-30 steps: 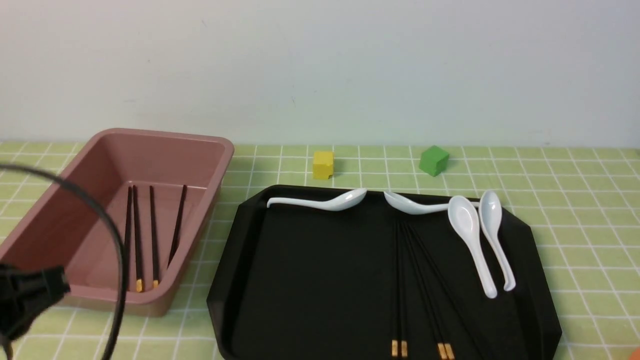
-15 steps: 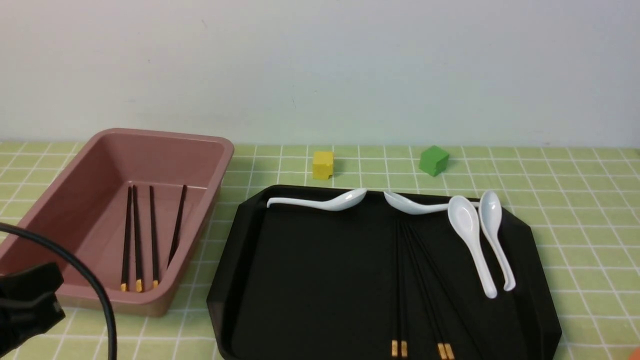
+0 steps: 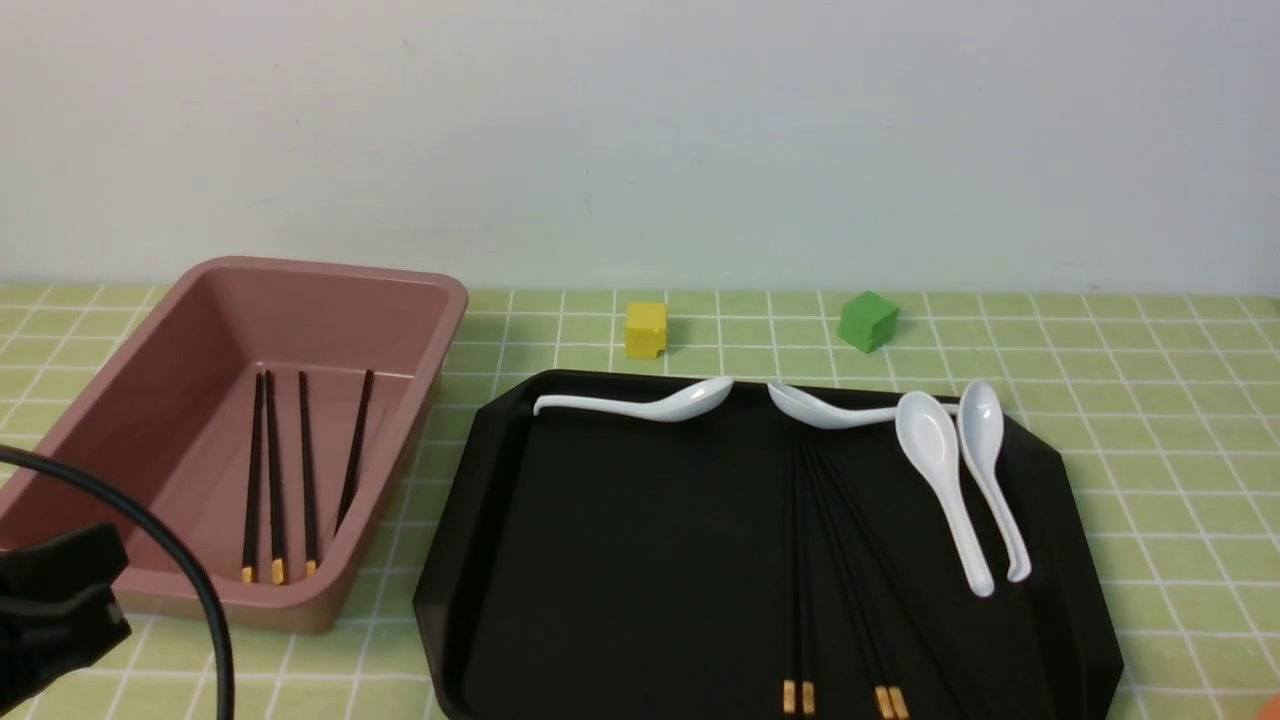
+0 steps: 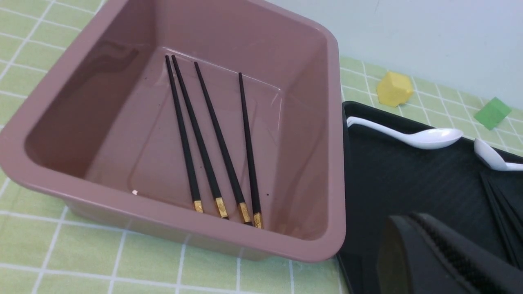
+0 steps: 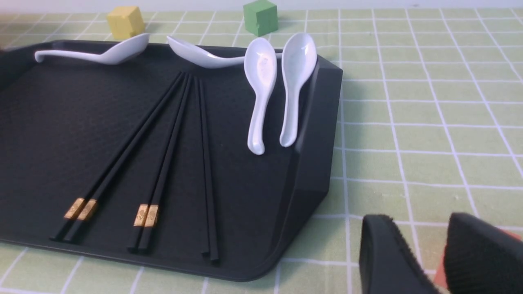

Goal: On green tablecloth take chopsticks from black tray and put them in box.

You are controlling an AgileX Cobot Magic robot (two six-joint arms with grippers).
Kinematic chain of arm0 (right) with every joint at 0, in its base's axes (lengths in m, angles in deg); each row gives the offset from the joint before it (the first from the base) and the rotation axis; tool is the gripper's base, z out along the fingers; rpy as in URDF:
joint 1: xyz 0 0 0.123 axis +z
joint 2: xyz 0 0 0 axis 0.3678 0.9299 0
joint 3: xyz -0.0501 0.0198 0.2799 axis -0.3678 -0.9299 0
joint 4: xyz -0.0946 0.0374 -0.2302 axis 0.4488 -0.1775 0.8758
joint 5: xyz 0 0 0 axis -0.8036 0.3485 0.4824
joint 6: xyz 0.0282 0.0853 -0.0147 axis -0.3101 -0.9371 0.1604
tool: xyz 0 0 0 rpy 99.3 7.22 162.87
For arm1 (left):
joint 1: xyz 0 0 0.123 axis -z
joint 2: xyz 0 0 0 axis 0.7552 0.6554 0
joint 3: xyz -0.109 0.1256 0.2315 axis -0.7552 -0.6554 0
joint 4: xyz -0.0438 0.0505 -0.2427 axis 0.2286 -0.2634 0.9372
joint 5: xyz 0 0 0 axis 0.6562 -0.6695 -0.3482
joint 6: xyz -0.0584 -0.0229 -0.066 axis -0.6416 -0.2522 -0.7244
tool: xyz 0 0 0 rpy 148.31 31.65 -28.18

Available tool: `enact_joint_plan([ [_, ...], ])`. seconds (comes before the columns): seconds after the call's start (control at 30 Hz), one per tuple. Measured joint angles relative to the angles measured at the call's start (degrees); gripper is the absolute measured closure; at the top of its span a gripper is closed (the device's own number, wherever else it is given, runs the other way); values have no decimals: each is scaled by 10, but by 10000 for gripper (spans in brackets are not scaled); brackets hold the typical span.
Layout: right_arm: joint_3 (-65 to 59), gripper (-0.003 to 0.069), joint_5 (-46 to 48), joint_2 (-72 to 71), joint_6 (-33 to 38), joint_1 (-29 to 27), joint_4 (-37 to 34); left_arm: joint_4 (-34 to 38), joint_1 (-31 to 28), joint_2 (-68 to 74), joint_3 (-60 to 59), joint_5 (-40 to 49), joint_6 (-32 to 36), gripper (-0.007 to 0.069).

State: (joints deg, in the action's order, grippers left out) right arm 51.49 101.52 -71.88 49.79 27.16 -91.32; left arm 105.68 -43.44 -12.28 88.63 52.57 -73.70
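The pink-brown box (image 3: 330,275) stands at the left on the green tablecloth (image 3: 1150,400). Four black chopsticks (image 3: 275,470) lie in it, gold ends toward me; they also show in the left wrist view (image 4: 212,139). The black tray (image 3: 620,560) holds several more chopsticks (image 3: 797,560), fanned out, seen as three pairs in the right wrist view (image 5: 163,134). My left gripper (image 4: 412,218) is shut and empty, in front of the box's left end. My right gripper (image 5: 419,222) is open and empty over the cloth, to the right of the tray (image 5: 314,163).
Several white spoons (image 3: 940,470) lie along the tray's far and right sides. A yellow cube (image 3: 646,330) and a green cube (image 3: 867,320) sit behind the tray. Part of my left arm and its cable (image 3: 55,600) fill the lower left. Something orange-red (image 5: 439,273) lies under the right gripper.
A second ago the left arm's cable arched over the box; the gripper has turned a little and the cable is lower. In the last half second nothing has moved.
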Motion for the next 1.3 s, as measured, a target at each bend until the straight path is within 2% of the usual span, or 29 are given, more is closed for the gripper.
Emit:
enact_joint_plan([
  [0.3,0,419,0,0,0,0,0,0,0,-10,0,3,0,637],
  [0.53,0,419,0,0,0,0,0,-1,0,-119,-10,4,0,637],
  [0.87,0,419,0,0,0,0,-1,-123,0,-253,-141,3,0,633],
  [0.97,0,419,0,0,0,0,-1,-136,0,-288,-201,12,1,631],
  [1.17,0,419,0,0,0,0,-1,-138,0,-346,-214,87,1,624],
  [1.3,0,419,0,0,0,0,-1,-137,0,-349,-214,94,1,621],
])
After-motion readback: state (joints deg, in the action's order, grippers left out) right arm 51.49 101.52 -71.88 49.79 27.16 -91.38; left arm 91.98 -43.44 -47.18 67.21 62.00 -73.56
